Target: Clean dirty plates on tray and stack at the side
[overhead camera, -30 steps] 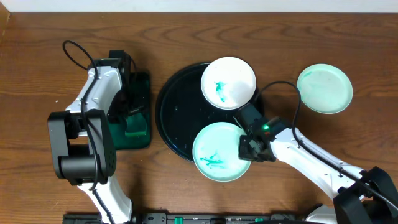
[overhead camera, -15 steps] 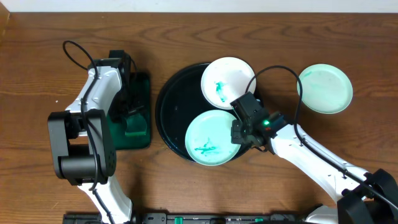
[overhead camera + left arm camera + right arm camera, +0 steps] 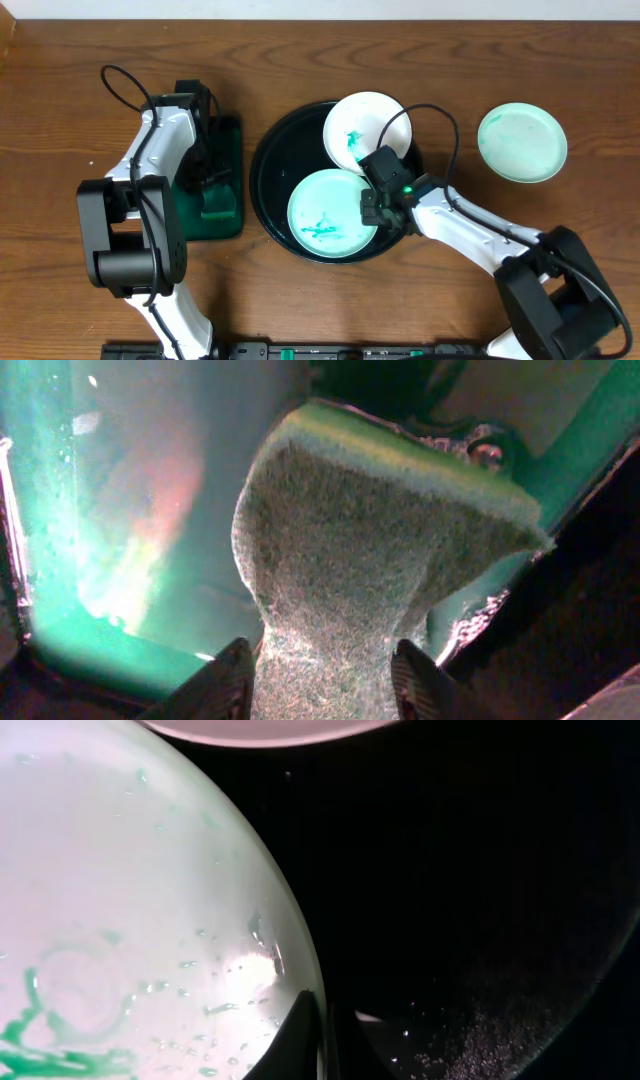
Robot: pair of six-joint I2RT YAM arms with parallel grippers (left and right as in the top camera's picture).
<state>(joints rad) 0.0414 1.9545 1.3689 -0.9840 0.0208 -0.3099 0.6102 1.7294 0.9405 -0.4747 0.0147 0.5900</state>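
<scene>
White-shelled right arm stretched in from lower right; right gripper [image 3: 372, 205] pinched shut on the rim of a teal-smeared plate [image 3: 325, 212] lying in the black tray [image 3: 268, 170]. Left arm folded over a green tray [image 3: 228, 140], left gripper [image 3: 325, 682] half closed, pads [image 3: 232, 678] squeezing a sponge [image 3: 350, 560]; fingers hidden from overhead. Second smeared plate [image 3: 365, 125] overlapping the tray's far rim; third tinted plate [image 3: 521, 142] well apart on brown wood table [image 3: 80, 60].

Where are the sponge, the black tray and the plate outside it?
sponge [image 3: 370, 585], left wrist view, scouring face.
black tray [image 3: 272, 175], overhead view, bare left floor.
plate outside the tray [image 3: 522, 142], overhead view, centre.
</scene>
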